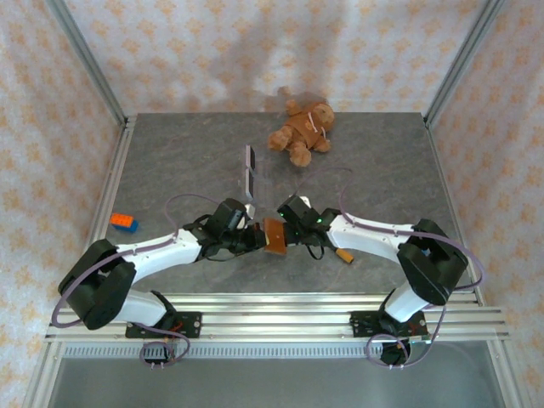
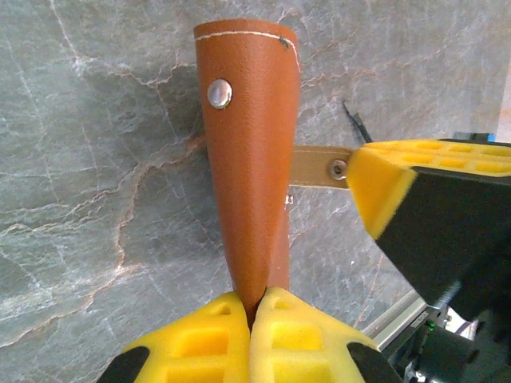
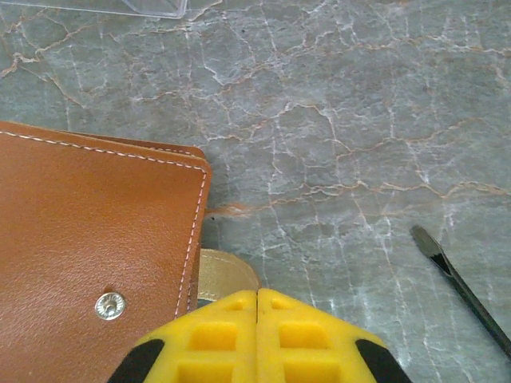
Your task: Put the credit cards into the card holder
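Two grippers are at the card holder (image 2: pixel 249 159), held near the front of the table (image 1: pixel 382 170). The left gripper (image 2: pixel 254 309) is pinched tight on its folded edge, apparently to steady it. The right gripper (image 3: pixel 257 297) is closed on nothing, right by the open snap tab (image 3: pixel 227 274). Credit cards (image 1: pixel 250 170) lie end to end, behind it.

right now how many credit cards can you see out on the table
2 that I can tell: the far credit card and the near credit card lie end to end mid-table, just left of the teddy bear. More may be stacked underneath.
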